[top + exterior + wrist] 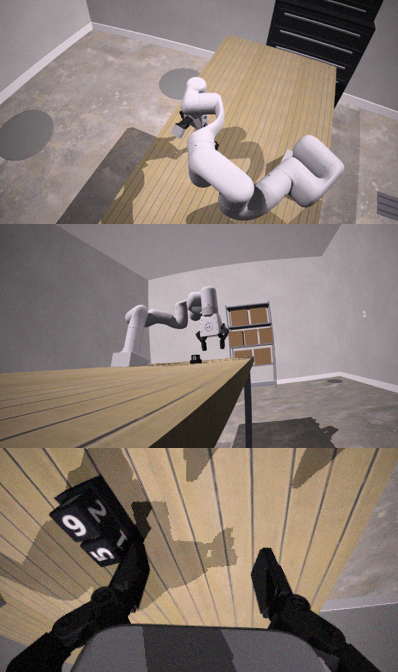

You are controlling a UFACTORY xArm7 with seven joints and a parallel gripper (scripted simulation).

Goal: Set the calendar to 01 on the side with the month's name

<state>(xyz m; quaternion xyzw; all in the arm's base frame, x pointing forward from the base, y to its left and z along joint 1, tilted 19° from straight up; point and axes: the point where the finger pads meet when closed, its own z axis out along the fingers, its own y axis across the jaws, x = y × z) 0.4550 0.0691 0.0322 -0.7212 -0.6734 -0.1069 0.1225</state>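
Tool open above desk, calendar just off to one side

Exterior view, left to right. Pale base (287, 155) (121, 360) on the desk (279, 88) (117, 391) (225, 498); white arm (217, 167) (164, 317) reaches out from it, bent at several joints. Next the calendar (195, 359) (85, 523), small and black, on the desk near its edge, a white 0 on the side facing this camera. Then the tool (199, 129) (213, 348) (201, 558), raised over the desk, pointing down. Fingers wide apart, nothing between them. Past it, a metal shelf (248, 306) with brown boxes (262, 356) against the wall.

Wrist view, left to right. Calendar lies outside the gap, beyond the left-hand finger in this picture, whose tip overlaps its near end in view. Contact: cannot tell. Digits showing: a 6 or 9, a 2, a 5, a 1. Month's name not readable. Then bare desk boards with shadows, then the other finger.
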